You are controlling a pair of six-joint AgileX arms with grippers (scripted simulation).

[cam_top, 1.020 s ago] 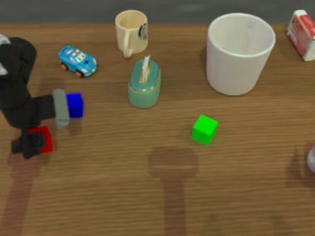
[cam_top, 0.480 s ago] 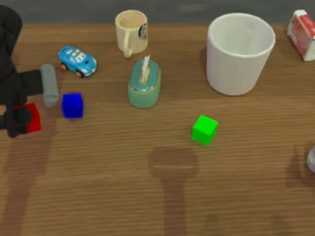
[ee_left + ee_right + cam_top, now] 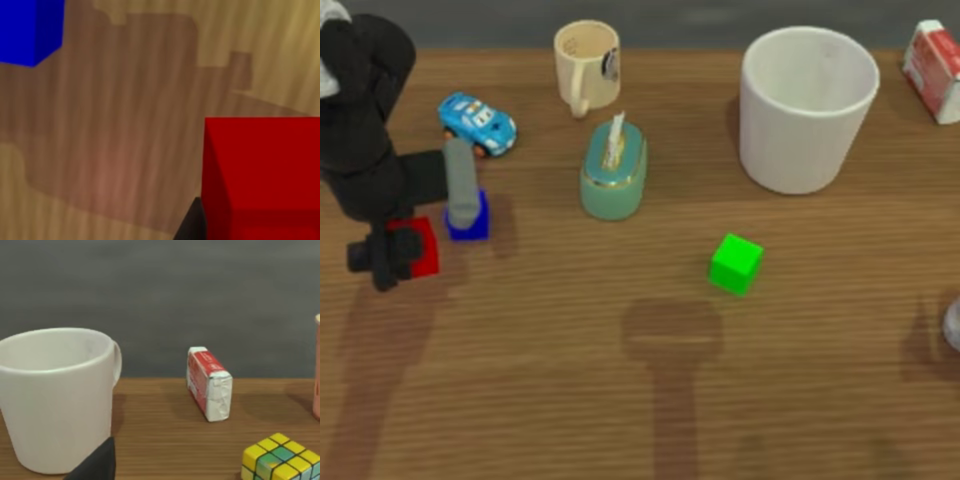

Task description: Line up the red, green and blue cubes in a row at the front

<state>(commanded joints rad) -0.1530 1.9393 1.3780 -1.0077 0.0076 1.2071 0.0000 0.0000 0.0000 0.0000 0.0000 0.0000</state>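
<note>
I am positioning my left gripper [image 3: 420, 225] at the counter's [image 3: 620, 400] nine o'clock edge, fingers pinching the red cube [image 3: 418, 246], blue cube [image 3: 470, 220] just beside, green cube [image 3: 735, 263] sitting well apart.

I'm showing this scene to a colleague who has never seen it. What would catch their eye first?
Probably the black left arm at the top view's left, its left pincer low over the red cube, with the blue cube just beside. Next the big white cup toward the far right, and the bright green cube alone on the wooden table. The right arm barely shows at the right edge.
</note>
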